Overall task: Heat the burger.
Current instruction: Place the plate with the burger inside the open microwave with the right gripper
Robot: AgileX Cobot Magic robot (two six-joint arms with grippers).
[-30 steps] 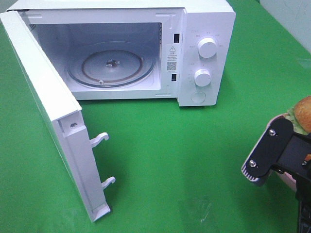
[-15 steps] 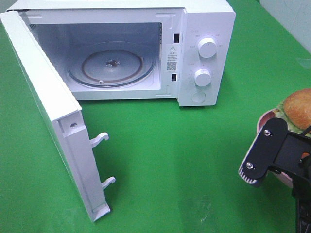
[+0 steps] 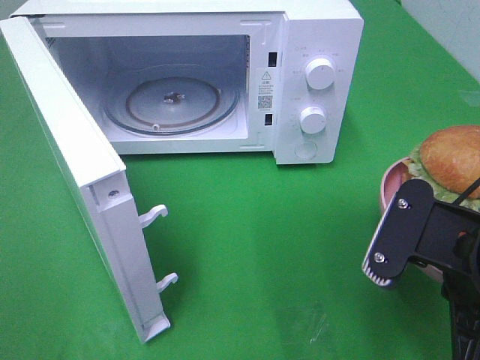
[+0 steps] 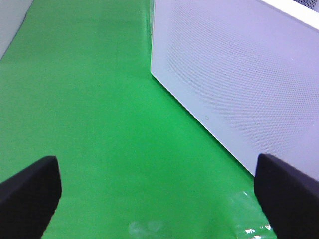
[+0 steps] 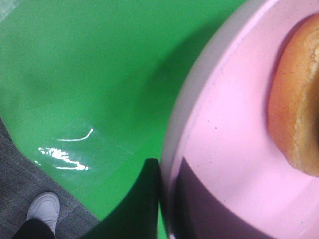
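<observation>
The burger (image 3: 454, 157), with a golden-brown bun over green lettuce, sits on a pink plate (image 3: 390, 182) at the right edge of the exterior view. My right gripper (image 3: 417, 259) holds that plate by its near rim, above the green table. In the right wrist view, the right gripper (image 5: 167, 206) is shut on the plate's rim (image 5: 219, 149), one dark finger below and one on top, with the bun (image 5: 296, 109) beyond. In the left wrist view, my left gripper (image 4: 159, 196) is open and holds nothing, beside the microwave door (image 4: 239, 84).
The white microwave (image 3: 319, 41) stands at the back, its door (image 3: 71, 154) swung wide open to the left. Its glass turntable (image 3: 171, 101) is bare. Green cloth (image 3: 262, 225) covers the table between the microwave and the plate.
My right gripper has carried the plate and burger leftward and further into the exterior view. The microwave and its door have not moved.
</observation>
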